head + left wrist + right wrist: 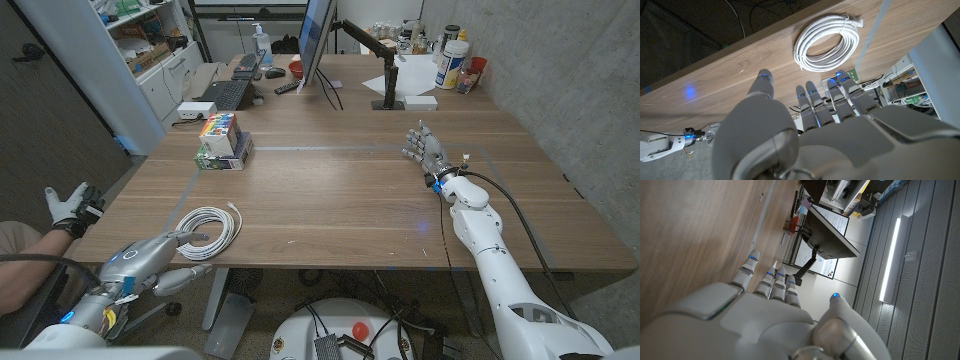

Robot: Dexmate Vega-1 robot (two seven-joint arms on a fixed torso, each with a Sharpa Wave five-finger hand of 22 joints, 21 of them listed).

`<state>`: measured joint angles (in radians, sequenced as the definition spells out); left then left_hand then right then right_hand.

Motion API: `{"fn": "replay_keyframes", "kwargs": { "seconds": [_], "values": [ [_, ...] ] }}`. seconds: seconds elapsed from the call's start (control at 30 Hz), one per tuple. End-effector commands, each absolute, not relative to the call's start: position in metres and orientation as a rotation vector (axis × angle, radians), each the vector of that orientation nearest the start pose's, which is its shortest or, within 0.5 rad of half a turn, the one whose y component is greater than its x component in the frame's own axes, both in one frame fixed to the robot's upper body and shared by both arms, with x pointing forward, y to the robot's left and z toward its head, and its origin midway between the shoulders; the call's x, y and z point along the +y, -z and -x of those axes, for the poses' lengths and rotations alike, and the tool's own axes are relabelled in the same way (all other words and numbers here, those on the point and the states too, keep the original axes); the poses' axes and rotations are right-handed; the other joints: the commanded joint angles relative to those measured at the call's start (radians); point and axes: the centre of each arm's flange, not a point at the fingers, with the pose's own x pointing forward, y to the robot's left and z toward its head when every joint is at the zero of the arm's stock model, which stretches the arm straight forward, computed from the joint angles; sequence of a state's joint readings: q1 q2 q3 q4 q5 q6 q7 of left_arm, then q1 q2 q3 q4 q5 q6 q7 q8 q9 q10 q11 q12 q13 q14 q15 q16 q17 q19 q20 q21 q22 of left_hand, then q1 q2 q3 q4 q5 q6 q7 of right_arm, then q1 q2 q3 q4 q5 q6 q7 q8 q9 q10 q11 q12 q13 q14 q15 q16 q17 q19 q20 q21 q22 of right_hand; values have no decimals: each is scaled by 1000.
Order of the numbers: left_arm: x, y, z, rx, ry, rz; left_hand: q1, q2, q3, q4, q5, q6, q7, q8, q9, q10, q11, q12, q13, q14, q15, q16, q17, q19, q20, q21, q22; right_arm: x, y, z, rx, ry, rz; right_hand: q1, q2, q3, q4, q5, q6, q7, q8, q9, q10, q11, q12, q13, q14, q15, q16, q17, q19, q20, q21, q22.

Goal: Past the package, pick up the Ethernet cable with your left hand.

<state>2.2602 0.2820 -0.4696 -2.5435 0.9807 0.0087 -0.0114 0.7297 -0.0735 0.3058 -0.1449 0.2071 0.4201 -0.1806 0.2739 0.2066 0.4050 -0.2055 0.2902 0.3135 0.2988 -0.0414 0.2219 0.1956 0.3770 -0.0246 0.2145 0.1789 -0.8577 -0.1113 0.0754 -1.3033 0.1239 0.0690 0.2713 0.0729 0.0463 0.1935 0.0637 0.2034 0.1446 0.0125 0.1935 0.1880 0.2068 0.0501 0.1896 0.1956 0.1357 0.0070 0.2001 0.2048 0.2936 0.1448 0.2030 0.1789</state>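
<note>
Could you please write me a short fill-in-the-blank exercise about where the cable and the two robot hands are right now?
1. The white Ethernet cable lies on the wooden table wound into a ____.
2. The robot hand nearest the cable is the ____ robot hand.
3. The right robot hand holds ____.

Missing words: coil; left; nothing

A long wooden table (350, 190) stands against a grey wall (560, 70) on the right. At its far end sit a monitor (316, 40) on a black arm, a keyboard (226, 94) and bottles (452, 58). White shelving (150, 50) stands at the left. A horizontal strip light (890, 260) glows on ribbed grey panelling
</note>
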Motion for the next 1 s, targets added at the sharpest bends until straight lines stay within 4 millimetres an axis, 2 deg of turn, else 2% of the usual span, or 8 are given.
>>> {"fn": "replay_keyframes", "kwargs": {
  "seconds": [0.03,0.53,1.0],
  "values": [
    [376,153,-291,-253,-272,-1485,11,0,0,-1,7,5,-2,4,4,2,-2,7,5,9,-149,-3,3,-1,-5,-2,2,-285,24,-666,-538,-149,26,-1,1,-4,-4,6,-3,5,4,4,-1,-2,6,0,-5,1,4,0,-5,-3,0,3],
    [390,155,-293,-236,-280,-1428,5,2,-7,5,8,-5,-2,1,5,-3,-3,4,9,0,-145,-8,6,-8,0,-7,2,-284,25,-667,-527,-137,37,-1,1,-4,-4,6,-12,4,1,4,-11,-5,3,0,-9,0,3,0,-6,-3,-1,3],
    [394,152,-308,-182,-258,-1419,0,2,-12,8,9,-9,-2,0,5,-7,-5,2,12,-1,-144,-9,7,-11,2,-8,2,-285,24,-667,-519,-139,41,-2,2,-5,-3,6,-21,2,-1,4,-19,-7,2,0,-13,1,3,0,-12,-1,-3,3]
  ]
}}
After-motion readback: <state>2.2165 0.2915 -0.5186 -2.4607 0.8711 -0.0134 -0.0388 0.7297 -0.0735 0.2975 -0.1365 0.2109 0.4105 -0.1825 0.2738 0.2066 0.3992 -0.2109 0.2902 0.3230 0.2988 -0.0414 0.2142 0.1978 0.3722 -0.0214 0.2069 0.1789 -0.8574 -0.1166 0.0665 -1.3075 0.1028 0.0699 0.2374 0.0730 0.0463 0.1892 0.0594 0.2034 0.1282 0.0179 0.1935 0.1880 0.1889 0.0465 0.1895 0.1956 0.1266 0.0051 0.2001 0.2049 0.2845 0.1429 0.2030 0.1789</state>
